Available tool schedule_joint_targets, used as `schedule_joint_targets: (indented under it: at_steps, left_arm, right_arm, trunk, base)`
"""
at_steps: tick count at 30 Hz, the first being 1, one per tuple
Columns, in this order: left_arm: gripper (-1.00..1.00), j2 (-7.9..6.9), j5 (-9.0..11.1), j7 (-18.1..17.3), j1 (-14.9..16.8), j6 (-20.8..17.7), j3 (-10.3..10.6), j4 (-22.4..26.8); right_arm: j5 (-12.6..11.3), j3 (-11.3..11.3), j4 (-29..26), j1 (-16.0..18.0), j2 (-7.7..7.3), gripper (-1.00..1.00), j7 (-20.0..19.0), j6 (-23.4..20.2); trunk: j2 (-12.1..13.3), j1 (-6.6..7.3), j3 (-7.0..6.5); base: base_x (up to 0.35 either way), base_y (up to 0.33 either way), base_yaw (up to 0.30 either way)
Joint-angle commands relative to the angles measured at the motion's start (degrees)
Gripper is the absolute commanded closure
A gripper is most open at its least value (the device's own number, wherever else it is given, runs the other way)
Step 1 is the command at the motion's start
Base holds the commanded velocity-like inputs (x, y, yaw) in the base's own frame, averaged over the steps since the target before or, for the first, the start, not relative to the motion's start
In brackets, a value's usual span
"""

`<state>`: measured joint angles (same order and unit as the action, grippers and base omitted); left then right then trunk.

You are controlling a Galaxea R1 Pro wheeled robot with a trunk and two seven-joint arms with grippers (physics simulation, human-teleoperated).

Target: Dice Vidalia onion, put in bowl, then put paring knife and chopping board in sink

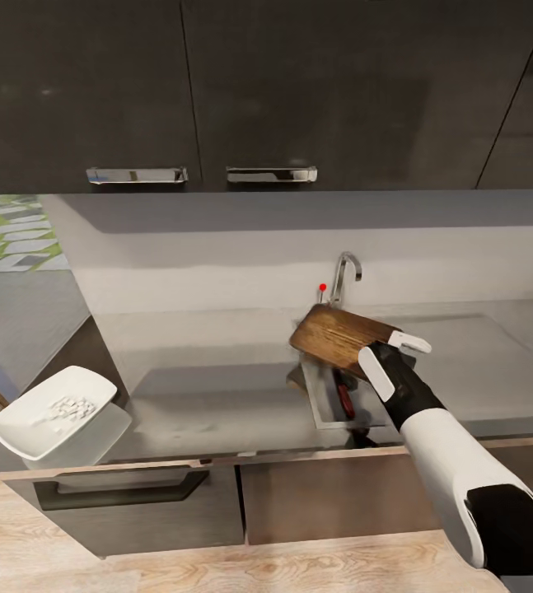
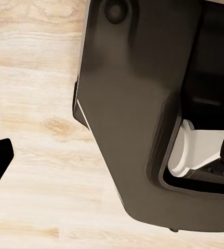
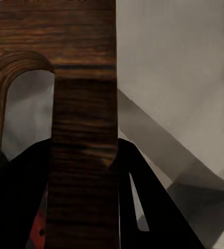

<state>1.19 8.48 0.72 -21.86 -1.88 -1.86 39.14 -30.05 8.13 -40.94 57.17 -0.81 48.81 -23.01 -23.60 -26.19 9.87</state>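
We are holding the dark brown wooden rectangular chopping board (image 1: 338,336) in our right gripper (image 1: 395,356), whose white fingers are pinching the board's near end. The right wrist view shows the wood grain (image 3: 80,155) running between the dark fingers beside the slot-shaped handle hole, so the hold is sitting right at the handle end. The board is hanging tilted in the air above the rectangular stainless-steel sink (image 1: 325,409), close in front of the curved tap with the red dot (image 1: 344,276).

Down in the basin, the small red-handled paring knife (image 1: 345,399) is already lying under the board. Well apart, on the left end of the long matte grey desk (image 1: 208,387), the white squarish shallow bowl (image 1: 56,412) is carrying pale diced pieces.

We are judging the board as stiff and fairly heavy for a hold at one end: most of its weight is reaching out beyond the fingers, so it is likely wanting to swing or slip on the smooth wood. Gripping the solid strip beside the handle hole seems the surest place. Lowering it gently, clear of the tap, looks wise, since it could otherwise knock the knife.

As for our left gripper, we cannot tell whether it is spread or closed: its wrist view is showing dark robot casing over pale wooden floor (image 2: 34,155).
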Motion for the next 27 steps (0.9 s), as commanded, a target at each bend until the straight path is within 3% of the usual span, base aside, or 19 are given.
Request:
schedule_joint_targets:
  at_steps: [1,5,11,17,21,27]
  left_arm:
    - [-1.00,0.04,0.5,0.1,0.0,-0.2,-0.1,0.1]
    - [-1.00,0.04,0.5,0.1,0.0,-0.2,-0.1,0.1]
    - [-1.00,0.11,0.5,0.0,0.0,-0.2,-0.1,0.1]
    - [-1.00,0.12,0.5,0.0,0.0,-0.2,-0.1,0.1]
    - [-1.00,0.12,0.5,0.0,0.0,-0.2,-0.1,0.1]
    - [-1.00,0.12,0.5,0.0,0.0,-0.2,-0.1,0.1]
  right_arm:
    - [-1.5,0.4,0.4,0.3,-0.04,1.00,1.3,0.7]
    - [-3.9,0.4,1.9,0.5,0.09,1.00,3.9,3.8]
    - [-6.7,0.6,1.8,0.5,0.36,1.00,12.1,7.5]
    - [-7.0,0.6,2.0,0.5,2.33,1.00,16.8,10.2]
    - [-7.2,0.6,2.1,0.5,2.69,1.00,19.3,13.0]
    - [-7.2,0.6,2.9,0.5,2.74,1.00,19.8,14.1]
  trunk:
    - [-0.1,-0.03,0.11]
    - [-0.1,-0.03,0.11]
    - [-0.1,-0.03,0.11]
    - [-0.1,-0.03,0.11]
    - [-0.1,-0.03,0.11]
    - [-0.1,-0.03,0.11]
  base:
    - [0.000,0.000,0.000]
    - [0.000,0.000,0.000]
    - [0.000,0.000,0.000]
    - [0.013,0.007,0.000]
    - [0.194,0.157,0.000]
    - [0.165,0.128,0.000]
